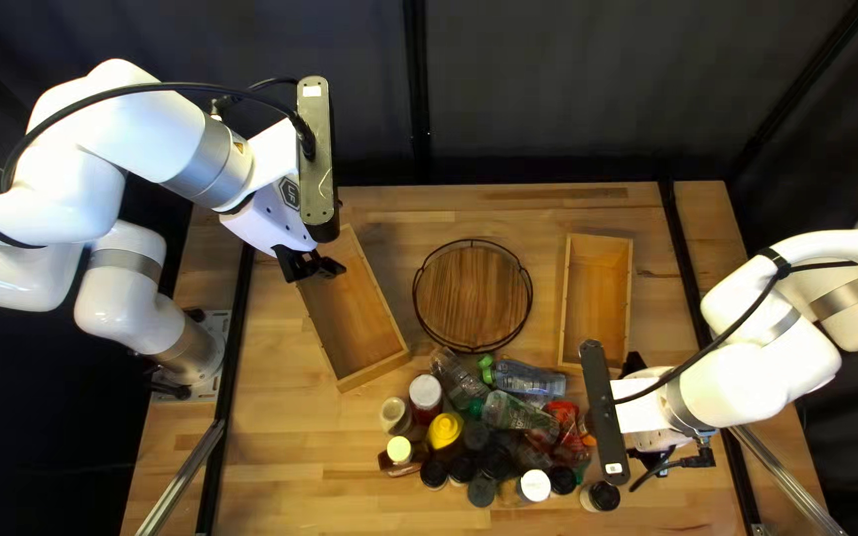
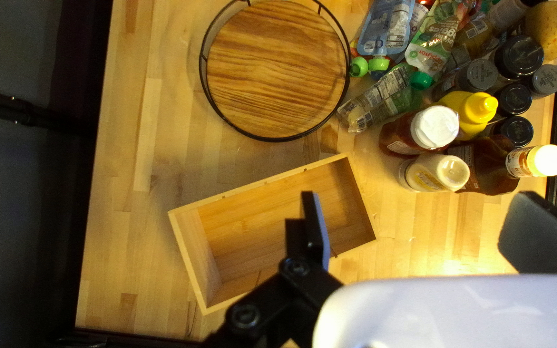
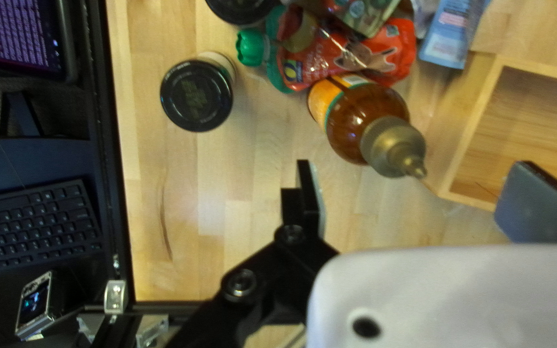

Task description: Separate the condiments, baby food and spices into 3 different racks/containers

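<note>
Can see a dark curtain (image 1: 568, 99) beyond the far edge of the wooden tabletop (image 1: 295, 447), with an upright black post (image 1: 416, 99) there too. Spot a left black strip (image 1: 227, 397) and a right black strip (image 1: 681, 248) running near to far, with silver bars (image 1: 183, 476) slanting outward toward the near side. Past the near edge, can make out a lit screen (image 3: 14, 32), a black keyboard (image 3: 27, 222) to its right and a small device (image 3: 35, 306) farther right.

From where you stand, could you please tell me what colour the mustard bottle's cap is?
Yellow, like the bottle; the left wrist view shows it best.
</note>
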Motion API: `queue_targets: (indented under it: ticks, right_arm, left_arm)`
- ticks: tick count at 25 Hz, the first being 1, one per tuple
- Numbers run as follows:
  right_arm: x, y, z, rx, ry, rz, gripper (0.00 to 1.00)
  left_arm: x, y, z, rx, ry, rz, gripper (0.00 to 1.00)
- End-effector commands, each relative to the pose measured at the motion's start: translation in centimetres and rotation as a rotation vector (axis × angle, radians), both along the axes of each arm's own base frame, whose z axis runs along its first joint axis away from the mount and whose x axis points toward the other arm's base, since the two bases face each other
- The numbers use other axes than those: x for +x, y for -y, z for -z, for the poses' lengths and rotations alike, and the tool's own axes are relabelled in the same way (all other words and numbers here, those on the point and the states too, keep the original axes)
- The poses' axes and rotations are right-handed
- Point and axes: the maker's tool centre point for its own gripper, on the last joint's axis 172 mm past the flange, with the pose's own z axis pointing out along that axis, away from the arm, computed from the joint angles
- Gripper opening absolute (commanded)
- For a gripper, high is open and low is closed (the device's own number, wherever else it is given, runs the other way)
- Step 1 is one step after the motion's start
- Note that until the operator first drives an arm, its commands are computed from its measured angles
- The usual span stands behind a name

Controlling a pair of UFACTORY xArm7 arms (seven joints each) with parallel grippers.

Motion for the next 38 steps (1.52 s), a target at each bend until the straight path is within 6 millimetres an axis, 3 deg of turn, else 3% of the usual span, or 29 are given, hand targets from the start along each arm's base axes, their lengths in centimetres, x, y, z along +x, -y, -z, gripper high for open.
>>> queue_targets:
  ticks: [1,5,7,8,10,11,13,14,15,17,22,27,32,38]
  right_arm:
    - [-0.7,0.2,1.0,0.008,-0.002,0.018,1.0]
    - [-0.9,0.1,1.2,0.013,-0.004,0.021,1.0]
    - [-0.9,-0.1,1.1,0.013,-0.004,0.019,0.88]
    - [-0.8,-0.1,1.2,0.013,-0.004,0.017,0.66]
    - [-0.6,0.1,1.6,0.018,-0.002,0.015,0.53]
    - [-0.4,0.2,1.7,0.021,0.0,0.013,0.41]
    - [0.1,0.3,1.8,0.026,0.003,0.008,0.4]
    - [0.3,0.3,1.7,0.026,0.004,0.005,0.23]
    - [0.5,0.3,1.6,0.027,0.004,0.003,0.14]
    - [0.6,0.3,1.5,0.026,0.005,0.0,0.08]
    - [0.2,0.0,0.3,0.015,0.001,0.001,0.03]
    - [0.2,0.0,-3.2,-0.007,-0.008,0.002,0.01]
    - [1.8,1.0,-7.3,-0.018,-0.013,-0.019,0.01]
    - [4.7,4.0,-12.0,-0.027,-0.003,-0.052,0.01]
  left_arm:
    - [0.0,0.0,0.0,0.0,0.0,0.0,1.0]
    - [0.0,0.0,0.0,0.0,0.0,0.0,1.0]
    - [0.0,0.0,0.0,0.0,0.0,0.0,1.0]
    - [0.0,0.0,0.0,0.0,0.0,0.0,1.0]
    - [0.0,0.0,0.0,0.0,0.0,0.0,1.0]
    - [0.0,0.0,0.0,0.0,0.0,0.0,1.0]
    - [0.0,0.0,0.0,0.0,0.0,0.0,1.0]
    - [0.0,0.0,0.0,0.0,0.0,0.0,1.0]
    - [0.0,0.0,0.0,0.0,0.0,0.0,1.0]
    - [0.0,0.0,0.0,0.0,0.0,0.0,1.0]
    - [0.0,0.0,0.0,0.0,0.0,0.0,1.0]
    - [0.0,0.0,0.0,0.0,0.0,0.0,1.0]
    - [0.0,0.0,0.0,0.0,0.0,0.0,1.0]
    - [0.0,0.0,0.0,0.0,0.0,0.0,1.0]
